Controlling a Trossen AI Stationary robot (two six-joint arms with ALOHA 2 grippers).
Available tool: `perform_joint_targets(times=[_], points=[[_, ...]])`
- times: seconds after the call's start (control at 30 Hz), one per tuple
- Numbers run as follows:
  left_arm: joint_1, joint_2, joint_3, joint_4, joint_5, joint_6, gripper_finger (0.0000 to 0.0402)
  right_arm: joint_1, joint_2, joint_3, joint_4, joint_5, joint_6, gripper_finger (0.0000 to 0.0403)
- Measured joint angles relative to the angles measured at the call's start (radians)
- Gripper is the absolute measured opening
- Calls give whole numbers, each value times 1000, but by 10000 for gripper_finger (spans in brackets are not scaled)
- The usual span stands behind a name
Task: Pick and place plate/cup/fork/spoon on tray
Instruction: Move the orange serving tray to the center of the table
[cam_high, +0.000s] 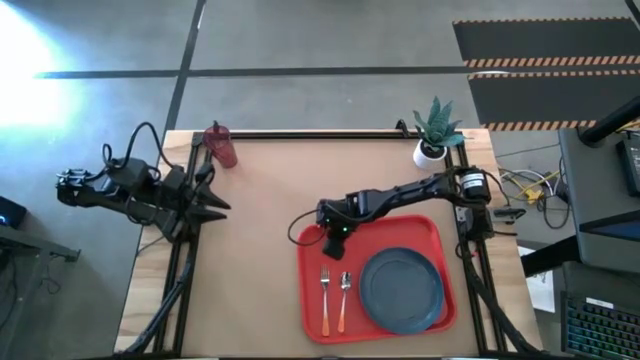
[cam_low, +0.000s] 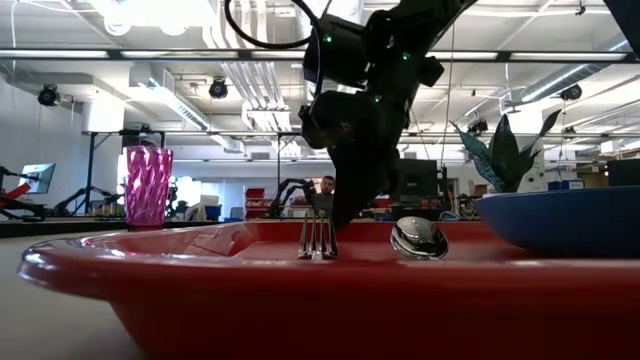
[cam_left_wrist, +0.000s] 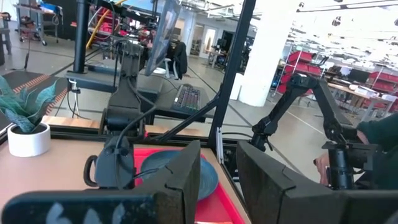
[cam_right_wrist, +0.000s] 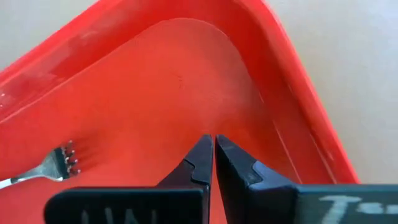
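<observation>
The red tray (cam_high: 312, 300) lies at the table's near right. On it are the dark blue-grey plate (cam_high: 402, 290), the fork (cam_high: 325, 292) and the spoon (cam_high: 343, 295), which lie side by side left of the plate. The dark red cup (cam_high: 221, 145) stands upright on the table at the far left. My right gripper (cam_high: 330, 240) is shut and empty, pointing down over the tray's far left corner (cam_right_wrist: 249, 37), with the fork's tines (cam_right_wrist: 59, 163) beside it. My left gripper (cam_left_wrist: 217, 180) is nearly shut and empty, waiting at the table's left edge.
A white pot with a green plant (cam_high: 433, 135) stands at the table's far right corner. Bare tabletop (cam_high: 260, 260) lies between the cup and the tray. A person shows in the room beyond the table (cam_low: 327, 187).
</observation>
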Motion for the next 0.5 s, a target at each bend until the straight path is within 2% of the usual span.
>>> perform_joint_targets(times=[0.2, 0.5], points=[[0, 16, 0, 0, 0, 0, 86, -6, 45, -10, 68, -3, -10, 9], [0, 29, 0, 0, 1, -1, 86, -56, 120, 51, 137, -47, -85, 8]])
